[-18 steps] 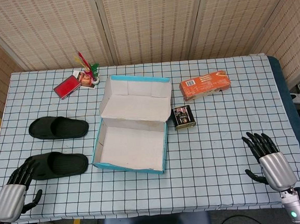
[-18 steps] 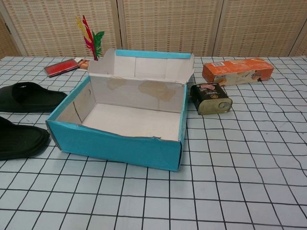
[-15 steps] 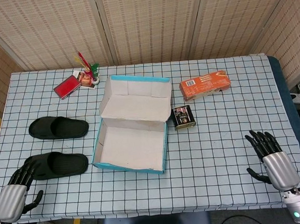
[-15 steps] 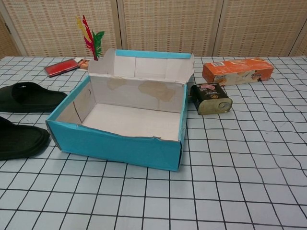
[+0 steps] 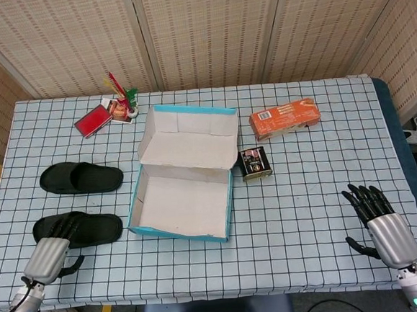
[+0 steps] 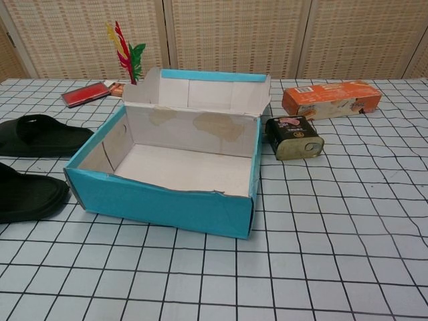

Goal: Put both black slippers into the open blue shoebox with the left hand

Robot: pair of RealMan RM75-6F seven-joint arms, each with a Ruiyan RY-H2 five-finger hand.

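Observation:
Two black slippers lie on the checked cloth left of the open blue shoebox (image 5: 183, 178) (image 6: 175, 172). The far slipper (image 5: 81, 177) (image 6: 41, 134) is alone. Over the heel end of the near slipper (image 5: 91, 227) (image 6: 27, 194) lie the dark fingers of my left hand (image 5: 51, 251), spread, with no grip that I can see. My right hand (image 5: 382, 218) hovers open at the table's front right corner, holding nothing. The box is empty, its lid standing up at the back. Neither hand shows in the chest view.
A dark tin (image 5: 254, 162) (image 6: 293, 137) stands right of the box, an orange carton (image 5: 283, 118) (image 6: 330, 98) behind it. A red case (image 5: 93, 121) and a holder with coloured feathers (image 5: 122, 98) sit at the back left. The table's front edge runs beside both hands.
My left hand has moved right and forward, from the table's left front corner onto the near slipper's heel end. The right hand has drifted slightly to the right.

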